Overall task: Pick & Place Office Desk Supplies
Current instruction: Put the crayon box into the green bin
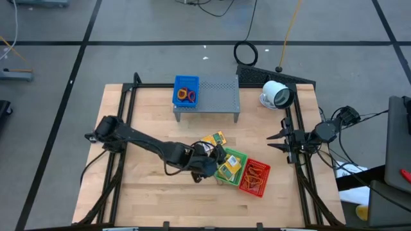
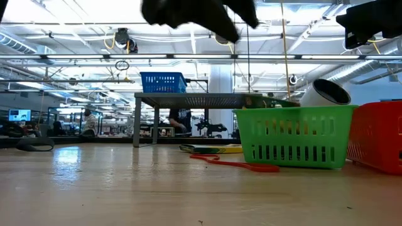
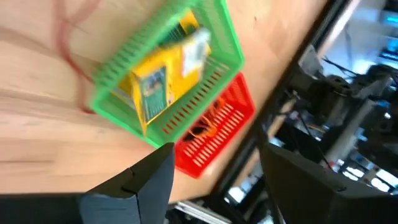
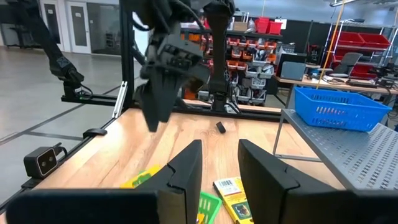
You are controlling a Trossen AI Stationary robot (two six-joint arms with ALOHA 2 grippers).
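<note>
The light wooden surface (image 1: 154, 186) carries a grey perforated metal shelf (image 1: 215, 96) by its far edge, a blue plastic basket (image 1: 186, 90) on top. Near the front edge sit a green plastic basket (image 1: 232, 165) holding flat yellow packets (image 3: 163, 79) and, touching it, a red plastic basket (image 1: 255, 178) with orange rubber bands (image 3: 208, 124). One more packet lies loose beside them. The left end effector (image 1: 209, 165) hovers at the green basket — fingers spread wide, empty. The right end effector (image 1: 275, 141) waits at the right edge — fingers partly apart, empty.

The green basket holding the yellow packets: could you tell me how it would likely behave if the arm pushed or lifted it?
The green basket has thin slotted plastic walls, so it is probably light and would slide on the smooth wooden table rather than tip. Its low, wide shape suggests it stays upright. The yellow packets lie loose inside and may shift.
</note>
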